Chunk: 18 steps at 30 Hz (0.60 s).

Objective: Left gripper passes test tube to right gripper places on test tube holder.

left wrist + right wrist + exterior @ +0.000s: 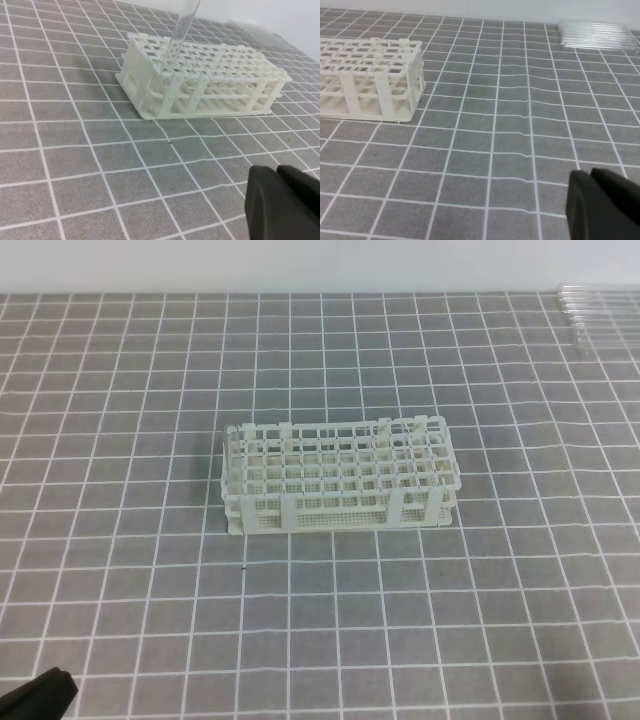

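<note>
White test tube holder point(340, 480) stands mid-desk on the grey gridded desk point(500, 620). One test tube point(181, 30) stands upright in its left-end cells. Spare glass tubes point(597, 39) lie at the far right. Left gripper point(280, 202) and right gripper point(600, 202) are both closed, holding nothing.

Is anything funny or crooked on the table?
A clear test tube stands straight in the white test tube holder. The spare tubes lie neatly at the far edge.

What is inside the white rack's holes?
From above, the test tube holder shows only empty lattice. The left wrist view has a test tube crossing its near corner; it sits inside.
</note>
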Tool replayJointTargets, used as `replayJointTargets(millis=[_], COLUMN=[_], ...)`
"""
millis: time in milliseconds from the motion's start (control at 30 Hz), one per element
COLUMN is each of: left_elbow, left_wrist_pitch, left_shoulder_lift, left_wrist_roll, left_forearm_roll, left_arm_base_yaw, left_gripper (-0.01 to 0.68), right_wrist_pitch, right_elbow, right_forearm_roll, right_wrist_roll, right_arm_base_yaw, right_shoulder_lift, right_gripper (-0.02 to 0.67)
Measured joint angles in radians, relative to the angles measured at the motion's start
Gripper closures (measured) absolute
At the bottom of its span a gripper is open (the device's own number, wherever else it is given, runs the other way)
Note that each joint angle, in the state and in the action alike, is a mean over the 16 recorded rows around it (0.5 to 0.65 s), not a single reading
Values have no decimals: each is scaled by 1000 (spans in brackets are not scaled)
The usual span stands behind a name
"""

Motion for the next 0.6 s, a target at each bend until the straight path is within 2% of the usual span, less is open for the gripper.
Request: replayJointTargets(millis=[600], left_elbow=[3], left_wrist_pitch=[-2], left_shoulder_lift=[1], left_wrist_roll=[0], left_forearm_roll=[0], left_arm_base_yaw=[0], left_gripper=[674], right_wrist_pitch=[7], right_elbow=[0], right_forearm_roll=[7], right_wrist_roll=[0], right_arm_base_yaw=[0], right_shoulder_lift=[0], right_gripper=[662])
